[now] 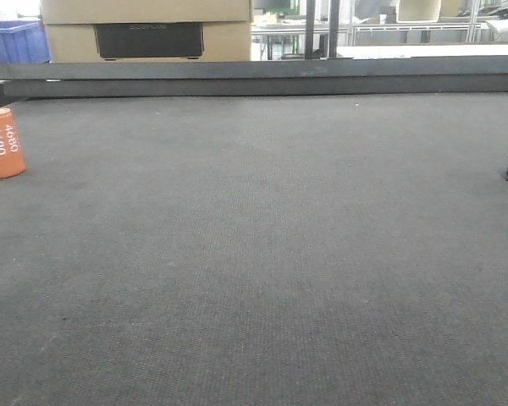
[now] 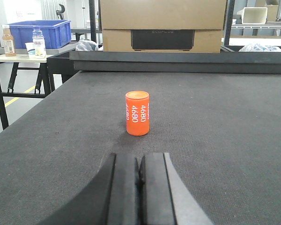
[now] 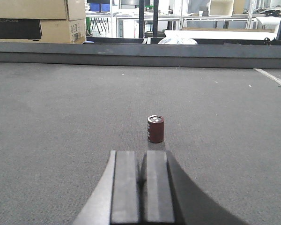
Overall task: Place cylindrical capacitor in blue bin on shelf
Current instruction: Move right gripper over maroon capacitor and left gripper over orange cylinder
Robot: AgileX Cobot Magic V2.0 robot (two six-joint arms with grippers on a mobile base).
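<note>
Nothing is done yet: the capacitor (image 3: 155, 129) stands upright on the tabletop (image 3: 61, 122), ungrasped, so pickup, carry and release all remain. Your right pincer (image 3: 141, 164) is closed and empty, and the capacitor sits just ahead of it, slightly right of its line. Your left pincer (image 2: 139, 164) — also closed — faces an orange cylinder (image 2: 137, 113) marked 4680.

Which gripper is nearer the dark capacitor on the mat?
Right. The right gripper sits just short of the capacitor, nearly in line with it. The left gripper faces the orange cylinder on the opposite side of the mat.
</note>
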